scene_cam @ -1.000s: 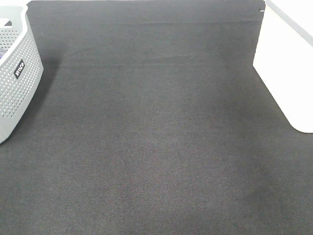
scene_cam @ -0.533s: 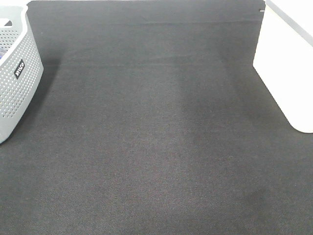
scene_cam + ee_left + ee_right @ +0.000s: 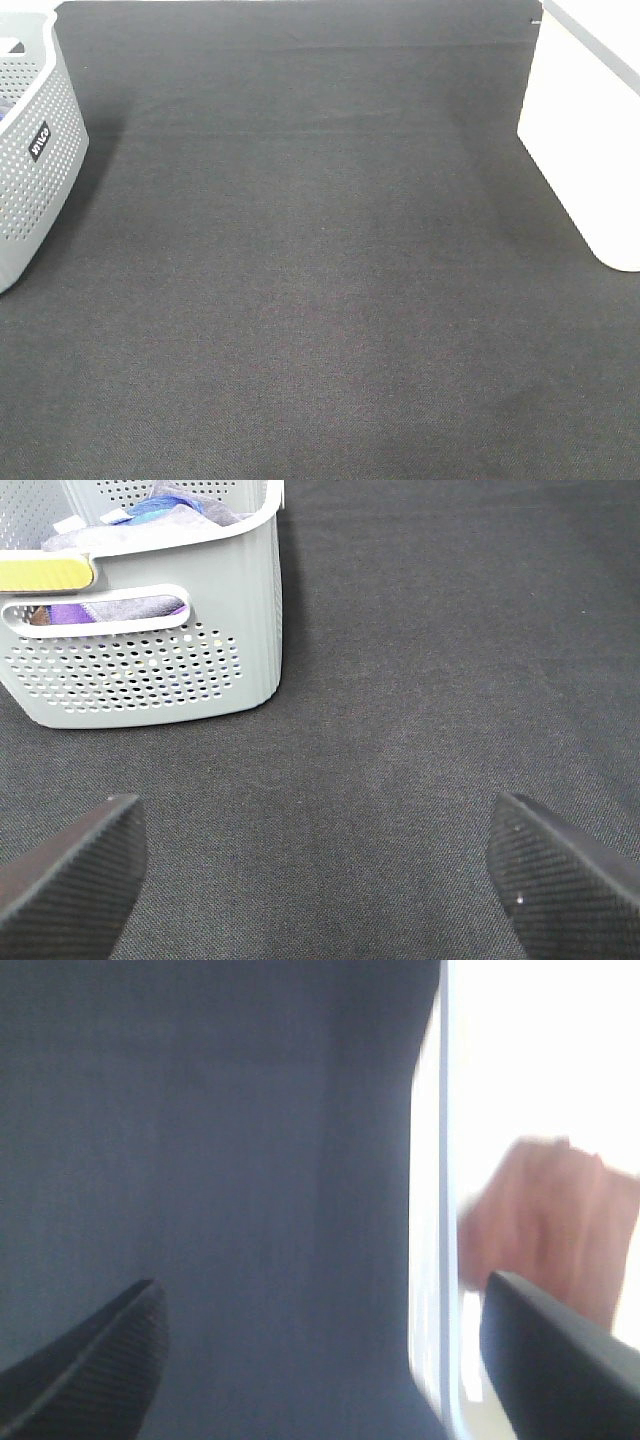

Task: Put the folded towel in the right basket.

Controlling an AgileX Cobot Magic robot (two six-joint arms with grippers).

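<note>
The right basket (image 3: 590, 150) is white and stands at the right edge of the black mat; only its side shows in the high view. In the right wrist view its wall (image 3: 430, 1210) is overexposed, and a blurred pinkish-tan shape (image 3: 540, 1225) lies inside; I cannot tell whether it is the folded towel. My right gripper (image 3: 320, 1350) is open and empty beside that basket. My left gripper (image 3: 320, 880) is open and empty over the mat, a short way from the grey left basket (image 3: 150, 670). Neither gripper shows in the high view.
The grey perforated basket (image 3: 35, 150) stands at the left edge of the mat (image 3: 320, 280). In the left wrist view it holds purple, blue and grey cloths (image 3: 170, 515) and has a yellow strip (image 3: 45, 572) on its rim.
</note>
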